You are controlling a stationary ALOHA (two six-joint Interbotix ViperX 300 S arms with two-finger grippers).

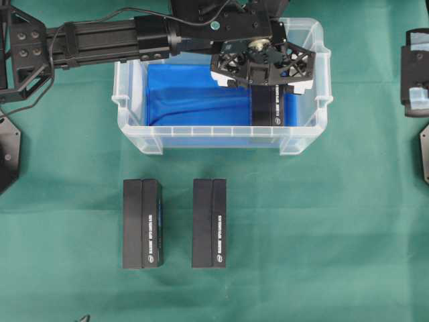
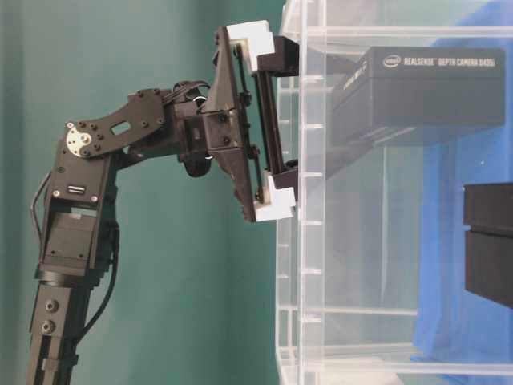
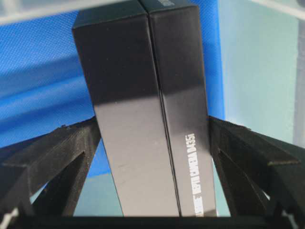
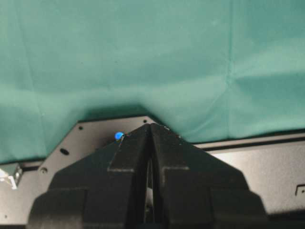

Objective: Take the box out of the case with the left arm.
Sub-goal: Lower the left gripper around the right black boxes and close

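We see the box [image 1: 270, 107] as a long matte-black carton with a seam running down its length and small white lettering along one side; in the table-level view the print reads as a RealSense depth camera package. It sits inside the case [image 1: 134, 137], toward that bin's right end in the overhead view, over the blue lining [image 1: 188, 94]. In the overhead view its long axis runs from the far wall toward the near wall. It is down in the bin, though we cannot tell whether any part of it touches the lining.

The left end effector [image 3: 155, 143] straddles the box, one black ribbed finger [image 3: 57, 157] by each long side, so it is not yet grasping the box, with the jaws spread wide. Its lattice frame carries white fittings [image 2: 276, 200].

The case is clear, faintly frosted plastic with rim handles, standing on the green cloth-covered counter [image 1: 335, 235].

Two more black boxes [image 1: 142, 223] [image 1: 209, 223] lie side by side on the cloth in front of the case, apart from each other.

The right end effector [image 4: 150, 143] rests with its fingers pressed together, clenched on nothing, over the green cloth.
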